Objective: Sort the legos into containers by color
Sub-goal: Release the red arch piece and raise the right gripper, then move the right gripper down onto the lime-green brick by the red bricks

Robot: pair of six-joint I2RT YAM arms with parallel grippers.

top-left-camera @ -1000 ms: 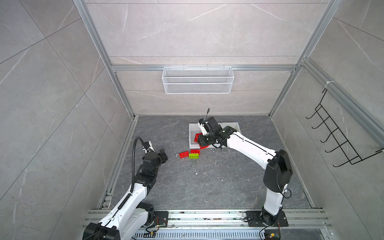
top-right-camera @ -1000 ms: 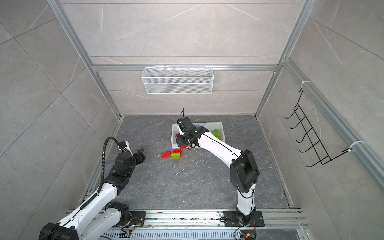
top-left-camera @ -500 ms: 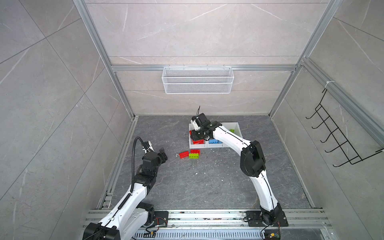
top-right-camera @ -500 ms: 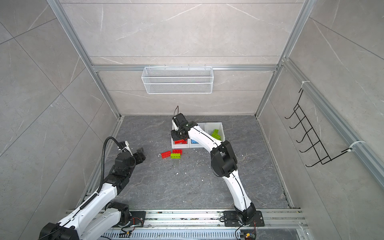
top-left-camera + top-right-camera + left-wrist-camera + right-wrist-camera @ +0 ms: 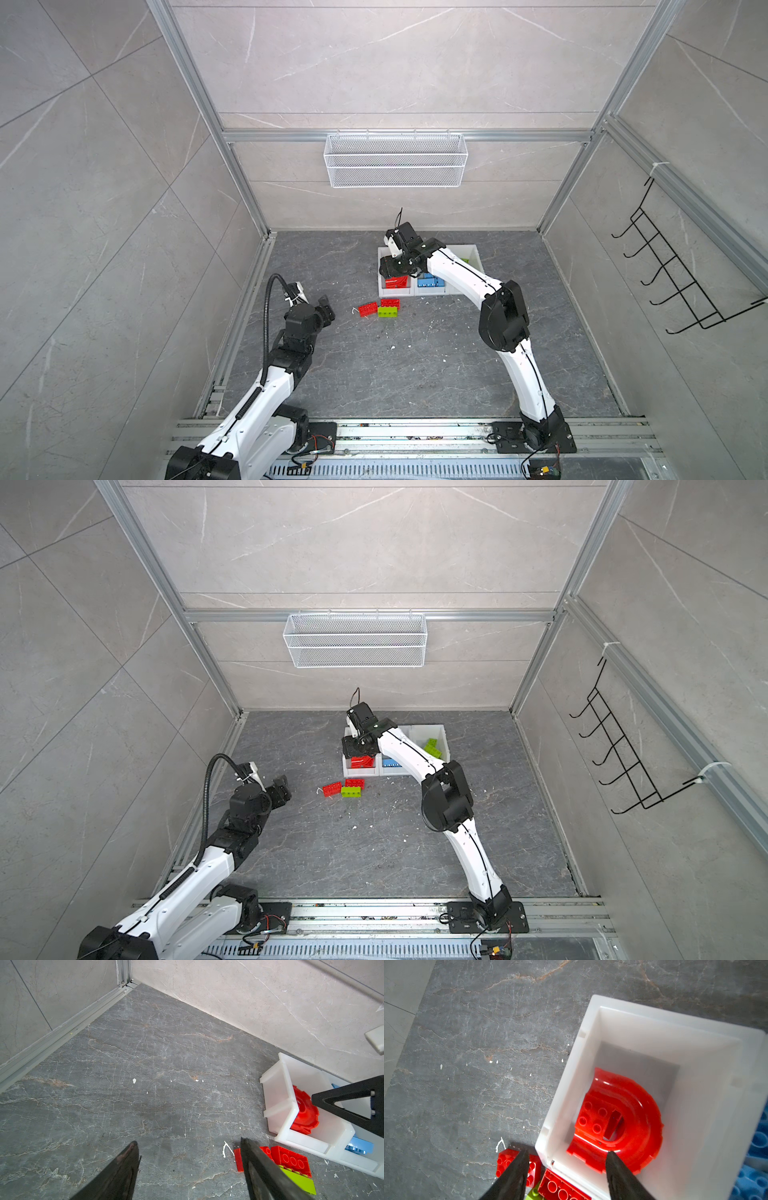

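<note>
Red arch piece (image 5: pixel 618 1122): lies loose inside the end bin at the left of the row in both top views, studs up on its flat part, with nothing gripping it.
Containers (image 5: pixel 463 247): three joined white bins standing in a row on the tabletop near the back wall.
Blue bricks (image 5: pixel 430 283): in the middle bin, partly hidden by the right arm.
Lime bricks (image 5: pixel 432 746): in the bin at the right end of the row.
Outer red brick (image 5: pixel 368 308): on the tabletop in front of the red bin, a little to its left.
Near red brick (image 5: pixel 390 302): on the tabletop just in front of the red bin's wall.
Loose lime brick (image 5: pixel 387 311): right beside the near red brick, on the side away from the bin. Whether the two touch is hard to tell.
Right pincer (image 5: pixel 568 1153): hangs over the near wall of the red bin, fingers spread and nothing between them. In the wrist view one fingertip shows over the bin's inside and the other over the outer red brick.
Left pincer (image 5: pixel 188 1140): fingers spread and empty above bare tabletop, well to the left of the three loose bricks in both top views.
Tabletop (image 5: pixel 415 365): dark grey marbled slab flecked with small white chips.
Wire basket (image 5: pixel 395 160): white mesh, hung on the back wall above the bins.
</note>
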